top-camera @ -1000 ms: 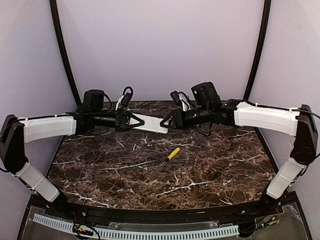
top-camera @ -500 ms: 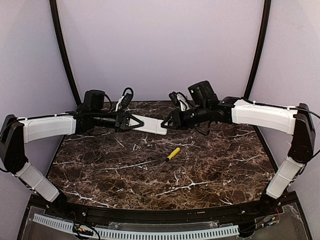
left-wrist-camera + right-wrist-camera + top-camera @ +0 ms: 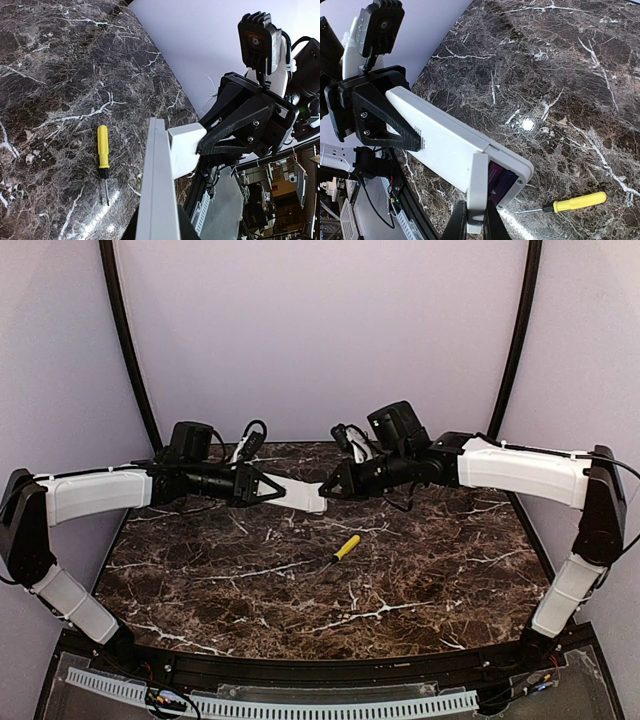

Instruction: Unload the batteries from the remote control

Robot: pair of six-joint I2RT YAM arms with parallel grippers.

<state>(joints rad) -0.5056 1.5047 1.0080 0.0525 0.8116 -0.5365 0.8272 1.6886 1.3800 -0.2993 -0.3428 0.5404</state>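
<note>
My left gripper (image 3: 262,487) is shut on the white remote control (image 3: 298,496) and holds it in the air over the back of the table, plain back toward the right wrist camera. My right gripper (image 3: 475,220) is shut on the small white cover piece (image 3: 477,190), which stands on edge against the remote control's (image 3: 440,140) end. Beside the cover the compartment is uncovered and two purple batteries (image 3: 501,182) lie side by side in it. In the left wrist view the remote control (image 3: 159,190) shows edge-on, with the cover (image 3: 185,150) in the right gripper's black fingers (image 3: 235,130).
A yellow-handled screwdriver (image 3: 346,547) lies on the dark marble table (image 3: 400,580) below the two grippers, also in the left wrist view as the screwdriver (image 3: 103,155) and in the right wrist view as the screwdriver (image 3: 575,201). A black curved rail borders the table's near edge.
My right gripper has shut on the cover piece. My left gripper and the remote control have drifted a little downward.
</note>
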